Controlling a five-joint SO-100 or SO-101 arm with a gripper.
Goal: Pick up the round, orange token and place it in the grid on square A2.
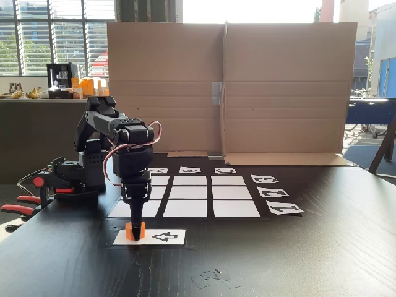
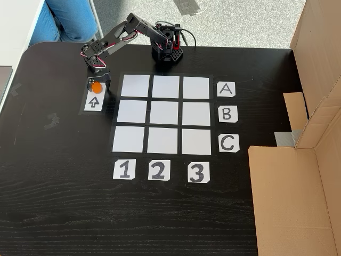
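Gripper (image 1: 136, 234) points straight down onto the token (image 1: 135, 229), fingers on either side of it; whether they actually pinch it cannot be told. That orange token sits on the arrow card (image 2: 94, 102), just outside the grid (image 2: 164, 114), which is taped to a dark woodgrain counter (image 2: 64, 202). Beyond the grid stands a folded cardboard screen (image 1: 284, 86), with bright windows (image 1: 55, 31) behind it.

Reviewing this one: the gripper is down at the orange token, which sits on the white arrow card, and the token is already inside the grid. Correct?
Not quite. The token is outside the grid, on the arrow card beside the cells, as the fixed view from above shows. The rest holds: the gripper is down at the token.
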